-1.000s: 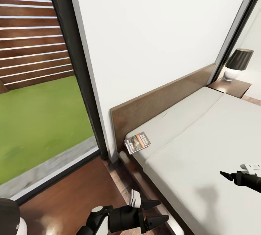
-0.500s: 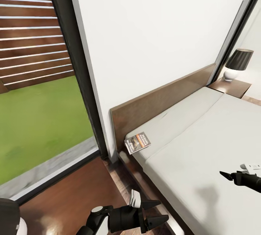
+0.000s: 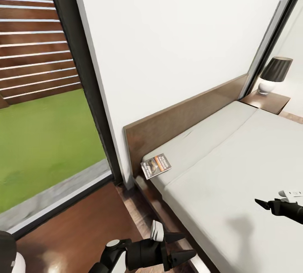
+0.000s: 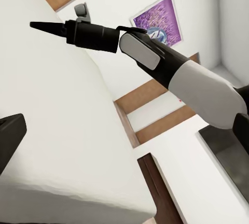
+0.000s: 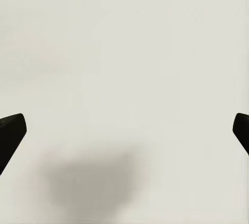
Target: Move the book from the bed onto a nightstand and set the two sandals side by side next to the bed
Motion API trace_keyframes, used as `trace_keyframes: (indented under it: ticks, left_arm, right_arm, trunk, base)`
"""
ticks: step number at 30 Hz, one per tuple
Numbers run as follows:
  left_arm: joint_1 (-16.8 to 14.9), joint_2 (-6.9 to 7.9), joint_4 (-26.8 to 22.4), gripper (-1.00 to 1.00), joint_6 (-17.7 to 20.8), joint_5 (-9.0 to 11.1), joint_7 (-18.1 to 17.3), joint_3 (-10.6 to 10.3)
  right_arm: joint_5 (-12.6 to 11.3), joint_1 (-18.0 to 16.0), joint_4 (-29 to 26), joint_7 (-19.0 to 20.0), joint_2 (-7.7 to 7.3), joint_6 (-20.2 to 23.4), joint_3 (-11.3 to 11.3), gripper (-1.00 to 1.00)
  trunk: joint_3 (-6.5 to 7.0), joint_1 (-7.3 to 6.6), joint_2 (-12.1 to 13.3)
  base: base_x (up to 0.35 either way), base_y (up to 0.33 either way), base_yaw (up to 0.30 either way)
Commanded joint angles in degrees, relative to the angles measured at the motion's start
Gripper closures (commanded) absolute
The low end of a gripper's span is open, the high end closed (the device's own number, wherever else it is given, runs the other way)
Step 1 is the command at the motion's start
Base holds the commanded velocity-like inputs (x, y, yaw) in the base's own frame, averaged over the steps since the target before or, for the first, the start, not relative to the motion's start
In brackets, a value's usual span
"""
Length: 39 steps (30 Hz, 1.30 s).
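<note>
In the head view, a white wall is seen above a dark-brown headboard that runs along the far side of the bed, whose pale-grey mattress takes up the lower right. The book lies flat on the mattress corner nearest the tall dark-framed window, just beside the headboard's end. Through the glass, green grass and a slatted wooden fence are visible. Wood-plank floor is seen between window and bed. At the far end of the bed, a nightstand carries a lamp with a dark shade and white base. The left gripper is held low over the floor by the bed's edge, its two black fingers spread apart and holding nothing. The right gripper is held above the mattress at the right edge; only one dark fingertip is clearly seen there.

In the left wrist view, the right arm is seen stretched across the pale mattress, with the bed's brown frame below it and a purple picture on a white wall beyond.

In the right wrist view, plain pale mattress lies under the camera, with a soft shadow on it; the two black fingertips sit at opposite edges, set wide apart and empty.

Against the frame half a second earlier, the whole head view has shifted slightly: window frame, headboard and book all sit a little further left, which points to camera movement. The grippers are unchanged in pose.
</note>
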Motion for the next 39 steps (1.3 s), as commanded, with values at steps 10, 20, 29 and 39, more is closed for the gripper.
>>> trace_keyframes:
  ticks: [10, 20, 29, 39]
  left_arm:
    - [-0.03, 0.01, 0.01, -1.00, 0.58, 0.40, -0.04, -0.05]
    - [-0.03, 0.01, 0.01, -1.00, 0.58, 0.46, -0.04, -0.05]
    - [-0.03, 0.01, 0.02, -1.00, 0.58, 0.46, -0.04, -0.05]
    - [-0.03, 0.01, 0.01, -1.00, 0.58, 0.46, -0.04, -0.05]
  right_arm:
    - [0.40, -0.05, -0.06, 0.44, 0.05, 0.29, -0.20, -1.00]
    - [0.40, -0.05, -0.06, 0.44, 0.06, 0.29, -0.20, -1.00]
    - [0.40, -0.05, -0.06, 0.42, 0.08, 0.29, -0.20, -1.00]
    - [0.41, -0.05, -0.06, 0.44, 0.08, 0.29, -0.20, -1.00]
  trunk:
    - [-0.04, 0.00, -0.02]
    - [-0.04, 0.00, -0.02]
    - [-0.01, 0.00, -0.02]
    - [0.22, 0.00, -0.02]
  base:
    - [0.000, -0.038, 0.000]
    - [0.000, -0.121, 0.000]
    - [0.000, -0.002, -0.016]
    - [0.000, 0.000, -0.106]
